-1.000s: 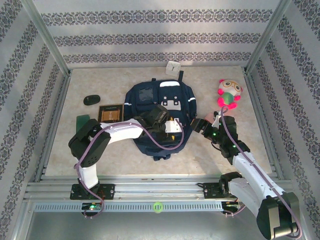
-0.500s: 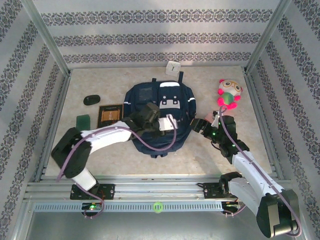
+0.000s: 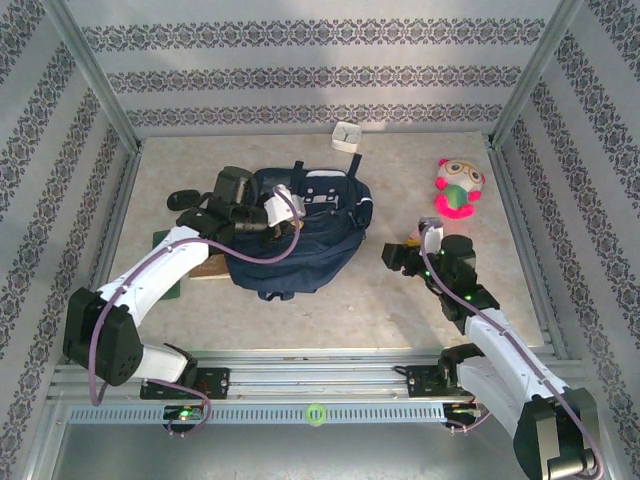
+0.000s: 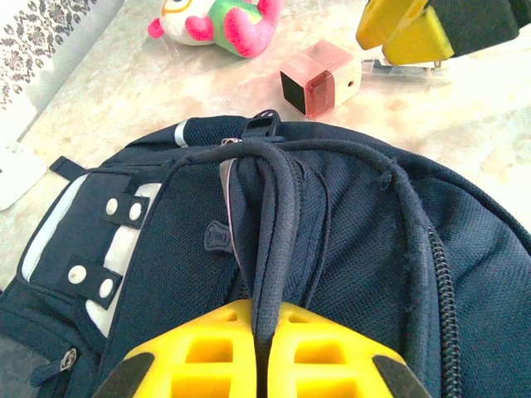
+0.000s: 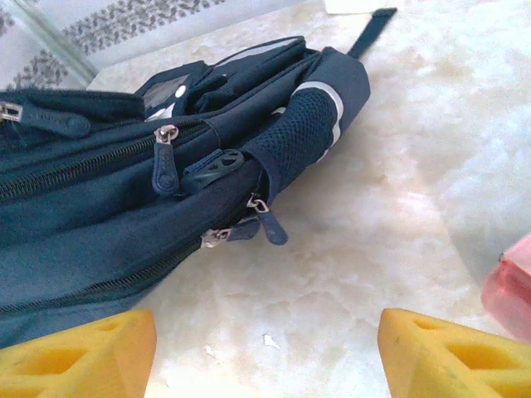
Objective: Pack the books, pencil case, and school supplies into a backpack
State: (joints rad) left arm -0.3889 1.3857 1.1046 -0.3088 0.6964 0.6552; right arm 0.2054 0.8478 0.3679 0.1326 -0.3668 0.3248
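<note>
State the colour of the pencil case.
Pale pink; the pencil case shows best in the left wrist view.

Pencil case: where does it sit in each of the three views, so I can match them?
Top external: pencil case, small, right of the backpack, below the plush toy.
Left wrist: pencil case upper middle, beyond the backpack's top edge.
Right wrist: pencil case cut off at the right edge, low.
Shared landmark: the navy backpack, in all three.
</note>
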